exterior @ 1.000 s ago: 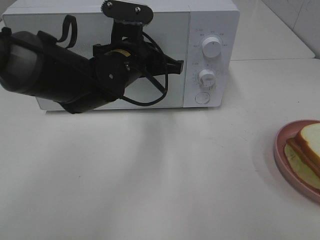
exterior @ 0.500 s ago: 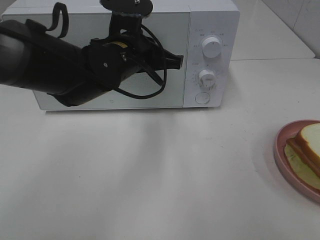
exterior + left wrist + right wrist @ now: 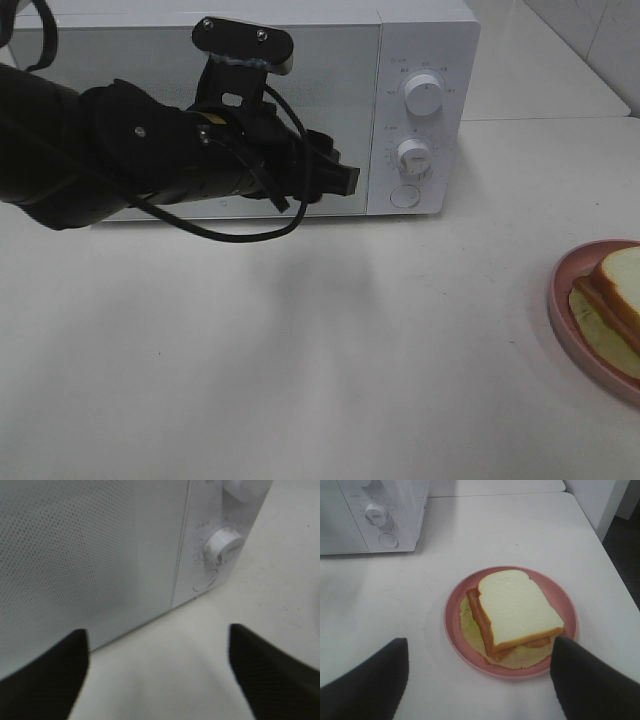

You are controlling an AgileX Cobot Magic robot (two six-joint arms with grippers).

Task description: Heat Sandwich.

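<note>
One pink plate (image 3: 455, 630) is seen on the white surface (image 3: 300, 380), and one sandwich (image 3: 515, 612) is held on it: a thick white slice on top, pinkish-brown meat beneath, and pale green lettuce spread at the bottom. In the exterior high view the plate (image 3: 562, 310) is placed at about 4 o'clock, cut by the picture's edge, so only part of the sandwich (image 3: 618, 290) is shown there; it is shown whole only by the right wrist view.

One white microwave (image 3: 420, 40) is set at 12 o'clock, its door closed, so its inside cannot be judged. Two round dials are counted on its panel, the upper dial (image 3: 423, 95) above the lower dial (image 3: 413, 154), with one round button (image 3: 403, 196) below them.

The left end effector (image 3: 345, 178) is held just in front of the door near the panel; its fingers (image 3: 45, 680) are shown wide apart, with nothing between them. The right end effector (image 3: 479, 680) is not shown in the high view; in its own view the fingers (image 3: 590, 680) are spread apart above the plate, gripping nothing.
</note>
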